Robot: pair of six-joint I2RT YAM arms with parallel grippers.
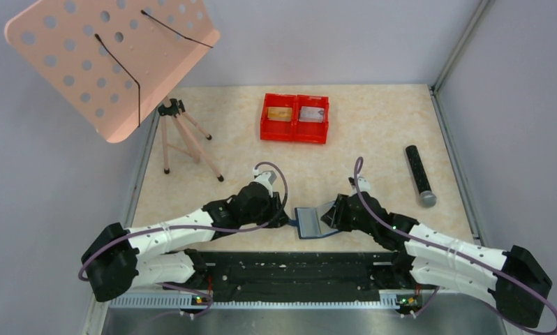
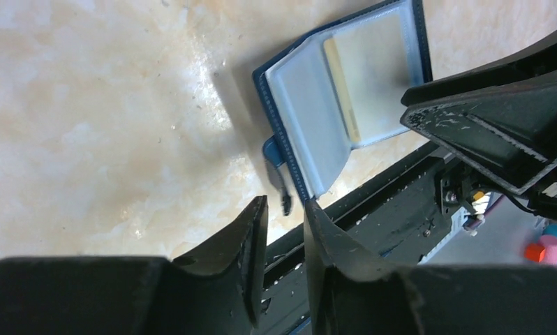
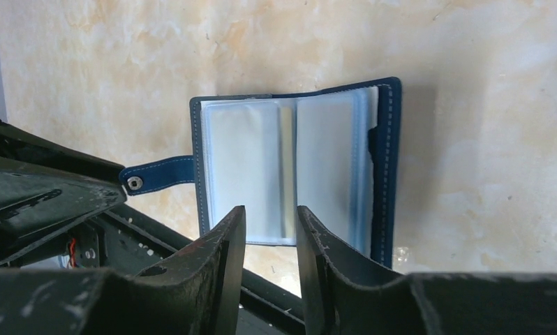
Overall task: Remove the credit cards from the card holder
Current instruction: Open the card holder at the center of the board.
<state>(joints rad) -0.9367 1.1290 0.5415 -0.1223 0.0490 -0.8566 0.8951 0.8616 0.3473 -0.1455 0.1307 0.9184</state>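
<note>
Top external: one card holder (image 1: pixel 309 223), two credit cards (image 1: pixel 281 113) in tray (image 1: pixel 294 137)

Tray (image 1: pixel 294 135) behind card holder (image 1: pixel 309 223) (cylinder (image 1: pixel 420 174) right)

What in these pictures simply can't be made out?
- Right wrist view: the card holder, near edge hidden behind the right gripper.
- Left wrist view: its far side, covered by that gripper; top cut off by the frame.
- Top view: what lies in the red tray, too small to identify.

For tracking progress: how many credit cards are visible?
2: gold card in left compartment of red tray, silver card in its right; more may be hidden.
</note>
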